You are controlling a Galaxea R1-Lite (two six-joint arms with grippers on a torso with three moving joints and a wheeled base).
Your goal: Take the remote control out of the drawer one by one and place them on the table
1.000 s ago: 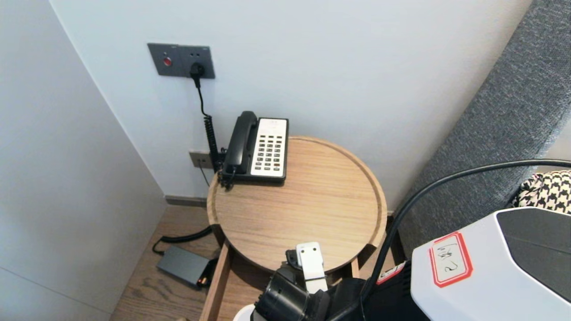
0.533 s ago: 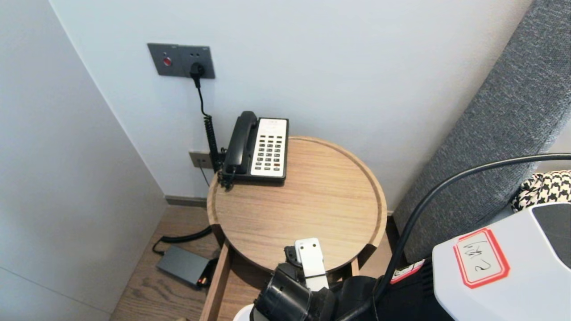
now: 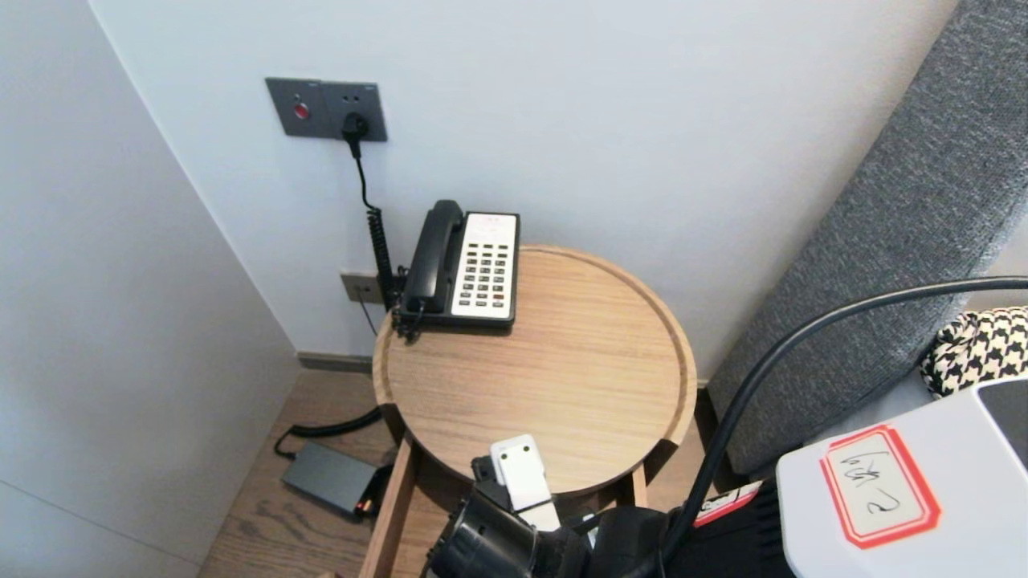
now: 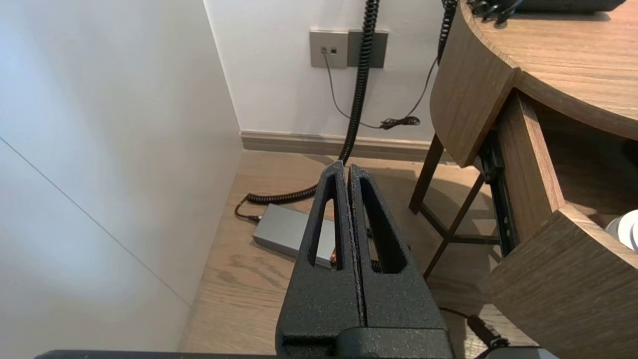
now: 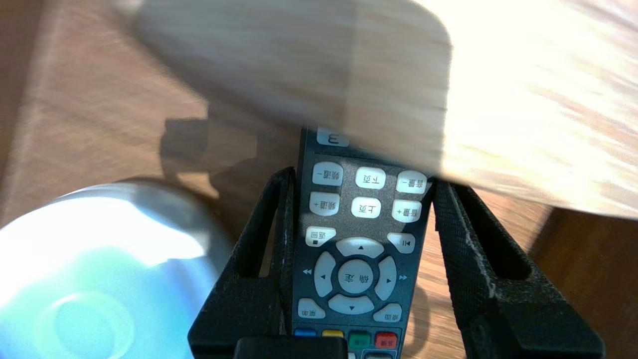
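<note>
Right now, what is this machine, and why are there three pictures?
It is a robot with two arms. One picture looks down from its head: a round table with a phone on it and an open drawer below. The other two come from cameras on its wrists. The left fingers are shut and empty, hanging beside the table above the floor. The right fingers are down in the drawer, squeezing a remote between them, next to a white round thing.
</note>
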